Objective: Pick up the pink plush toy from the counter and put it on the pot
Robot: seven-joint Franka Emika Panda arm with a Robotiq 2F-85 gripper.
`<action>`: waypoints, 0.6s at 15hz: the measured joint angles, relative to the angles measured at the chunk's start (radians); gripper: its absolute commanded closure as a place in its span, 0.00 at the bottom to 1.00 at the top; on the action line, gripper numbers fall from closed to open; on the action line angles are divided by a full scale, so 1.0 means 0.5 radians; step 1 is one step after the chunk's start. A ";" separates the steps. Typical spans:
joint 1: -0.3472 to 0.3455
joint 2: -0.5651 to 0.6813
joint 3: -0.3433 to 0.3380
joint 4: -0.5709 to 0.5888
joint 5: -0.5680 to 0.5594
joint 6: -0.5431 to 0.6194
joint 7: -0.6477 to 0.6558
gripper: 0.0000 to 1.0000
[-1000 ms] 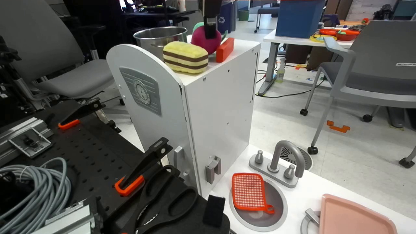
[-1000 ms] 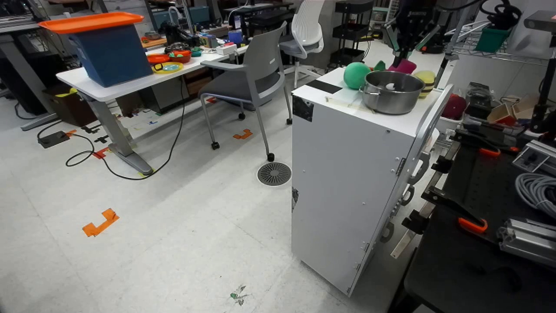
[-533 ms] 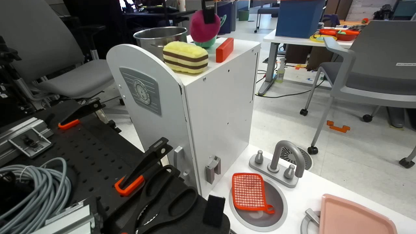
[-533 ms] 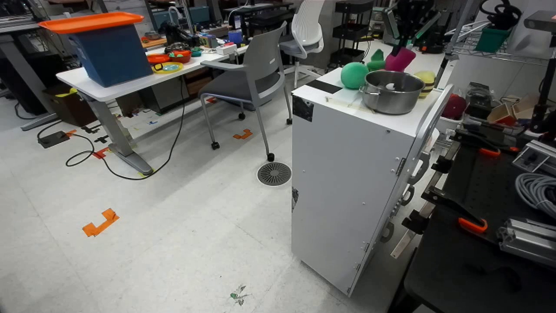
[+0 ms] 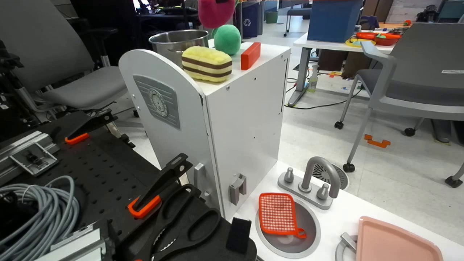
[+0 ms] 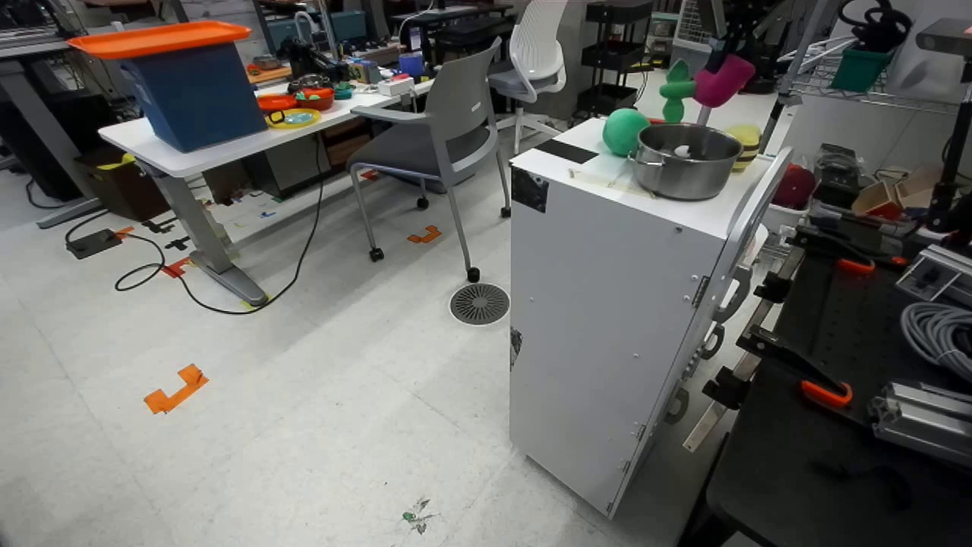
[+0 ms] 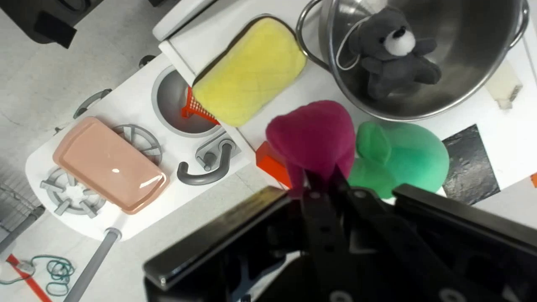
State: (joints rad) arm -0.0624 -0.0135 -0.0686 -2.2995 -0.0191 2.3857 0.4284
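The pink plush toy [image 5: 216, 12] hangs in the air above the counter [image 5: 270, 50]. It shows in both exterior views [image 6: 721, 82], with a green leafy part dangling beside it. In the wrist view my gripper [image 7: 322, 173] is shut on the pink plush toy [image 7: 314, 134], pinching it at the fingertips. The grey metal pot [image 6: 680, 178] stands on the counter, to the side of and below the held toy. In the wrist view the pot [image 7: 474, 50] is at the upper right, with a grey plush bear [image 7: 392, 67] inside.
A green plush ball [image 7: 419, 155] sits on the counter close to the pot. A yellow-and-maroon layered plush [image 5: 206, 63] lies beside the pot, and an orange-red block [image 5: 251, 56] stands near the counter's edge. A curved panel [image 5: 163, 72] rises at one end.
My gripper has lifted the pink plush toy off the counter. In an exterior view it has moved up and left, uncovering the green ball, which has shifted slightly.
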 measured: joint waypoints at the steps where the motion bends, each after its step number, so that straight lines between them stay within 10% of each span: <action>1: 0.000 -0.056 0.000 -0.035 -0.049 -0.009 0.000 0.99; 9: -0.017 -0.433 0.030 -0.253 -0.379 -0.102 -0.068 0.99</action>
State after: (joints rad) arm -0.0709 -0.2300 -0.0537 -2.4259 -0.2085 2.3349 0.3947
